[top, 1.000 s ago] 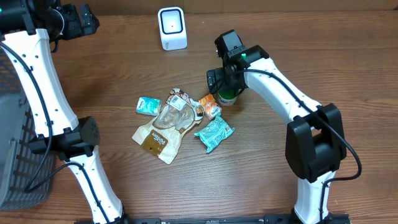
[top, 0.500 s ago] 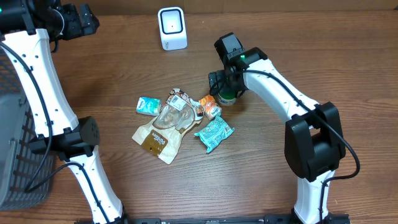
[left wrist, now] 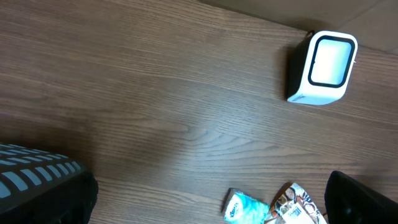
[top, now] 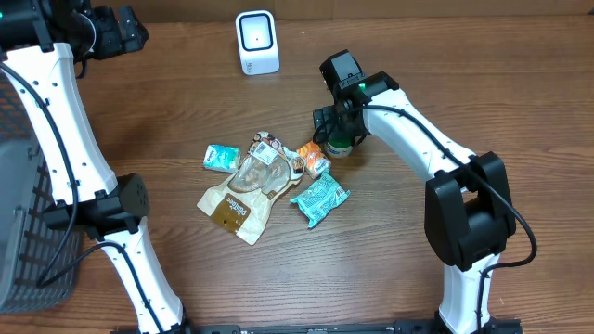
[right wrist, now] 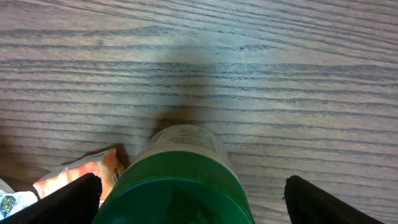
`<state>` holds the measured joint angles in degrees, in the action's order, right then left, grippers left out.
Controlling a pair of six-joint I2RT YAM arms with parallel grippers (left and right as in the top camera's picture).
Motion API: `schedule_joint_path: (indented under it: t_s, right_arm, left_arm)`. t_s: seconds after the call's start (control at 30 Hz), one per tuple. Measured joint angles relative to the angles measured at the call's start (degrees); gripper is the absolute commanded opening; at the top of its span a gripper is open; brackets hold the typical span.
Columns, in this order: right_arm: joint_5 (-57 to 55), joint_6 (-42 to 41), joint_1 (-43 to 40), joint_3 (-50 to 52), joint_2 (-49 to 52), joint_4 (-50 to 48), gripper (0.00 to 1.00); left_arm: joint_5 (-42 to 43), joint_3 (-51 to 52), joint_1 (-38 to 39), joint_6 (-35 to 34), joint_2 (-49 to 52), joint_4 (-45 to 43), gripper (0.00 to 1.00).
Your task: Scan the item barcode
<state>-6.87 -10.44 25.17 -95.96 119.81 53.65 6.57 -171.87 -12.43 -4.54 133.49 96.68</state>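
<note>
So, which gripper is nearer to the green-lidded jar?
Right. The right gripper is open over the green-lidded jar, one finger on each side; the left gripper is far off, top left in the overhead view.

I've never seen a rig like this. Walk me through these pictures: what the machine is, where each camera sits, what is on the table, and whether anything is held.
These are two white robot arms at a wooden table, each ending in two-finger jaws. One picture looks down from above; the other two come from cameras on the wrists. On the table stand a white barcode scanner and a green-lidded bottle. The bottle is next to a heap of an orange packet, a teal packet, a brown pouch and a small pale-blue packet. A dark basket sits at the left edge. The right arm has its jaws open on either side of the bottle, not clamped on it. The left arm is off to the side, jaws open and empty. Nothing is held.
</note>
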Motion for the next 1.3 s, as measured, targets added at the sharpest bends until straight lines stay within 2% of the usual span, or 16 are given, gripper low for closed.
schedule_joint_path:
  t_s: [0.33,0.67,1.3]
  right_arm:
    - [0.00,0.00,-0.02,0.00,0.00,0.31,0.92]
    - [0.00,0.13,-0.02,0.00,0.00,0.66,0.80]
    - [0.02,0.66,0.00,0.48,0.00,0.31,0.79]
  left_arm:
    - [0.00,0.00,0.00,0.00,0.00,0.00,1.00]
    - [0.00,0.00,0.00,0.00,0.00,0.00,1.00]
    - [0.00,0.00,0.00,0.00,0.00,0.00,1.00]
